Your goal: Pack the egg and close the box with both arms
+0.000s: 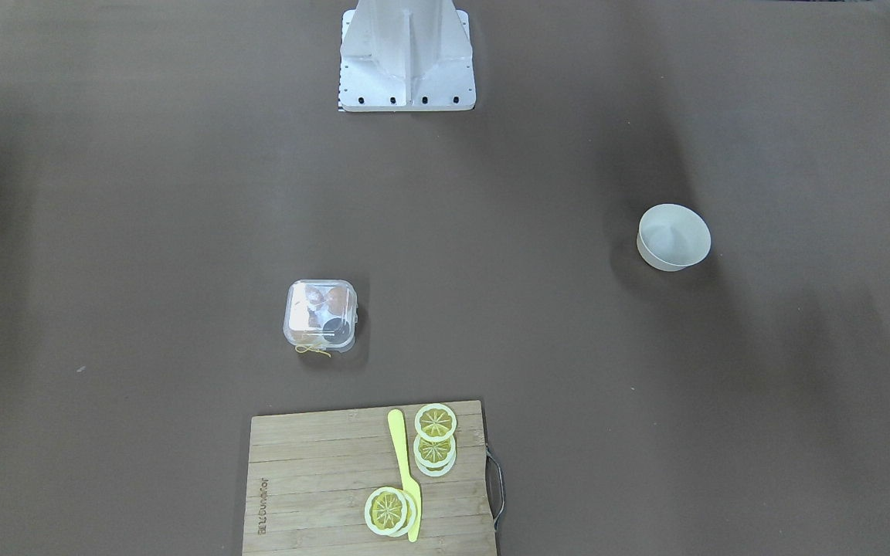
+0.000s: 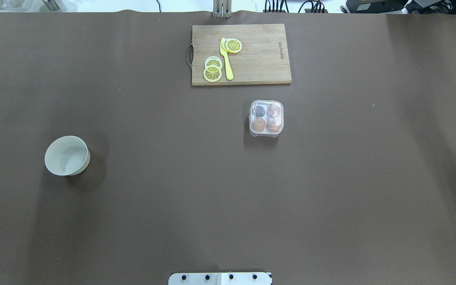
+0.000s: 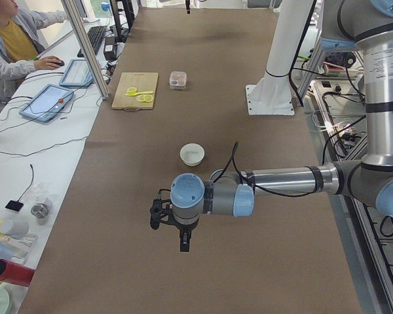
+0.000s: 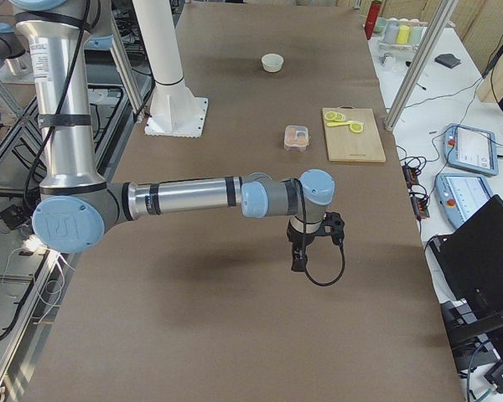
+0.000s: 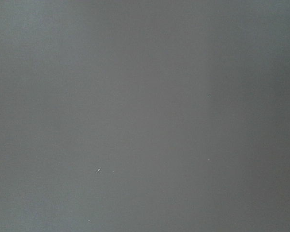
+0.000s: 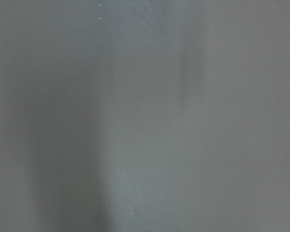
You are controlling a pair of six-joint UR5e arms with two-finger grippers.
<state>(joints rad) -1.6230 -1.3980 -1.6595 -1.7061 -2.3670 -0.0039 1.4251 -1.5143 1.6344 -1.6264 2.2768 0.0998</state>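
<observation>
Two grippers hang above bare table, well apart from the egg box

Both black claws, the left gripper (image 3: pixel 183 246) and the right gripper (image 4: pixel 298 263), point down at the brown table (image 2: pixel 331 198) on outstretched arms. They appear only in the side views, so whether their fingers are parted or clenched cannot be told. Both wrist cameras show nothing but blurred table. The box (image 2: pixel 266 118) sits on the robot's right half, its clear lid apparently down over three brown eggs (image 2: pixel 257 124) and one dark cell. Just beyond it lies a wooden cutting board (image 2: pixel 259 59) with lemon slices (image 2: pixel 212 73) and a yellow knife (image 2: pixel 226 59). A white bowl (image 2: pixel 67 155) stands far to the left.
</observation>
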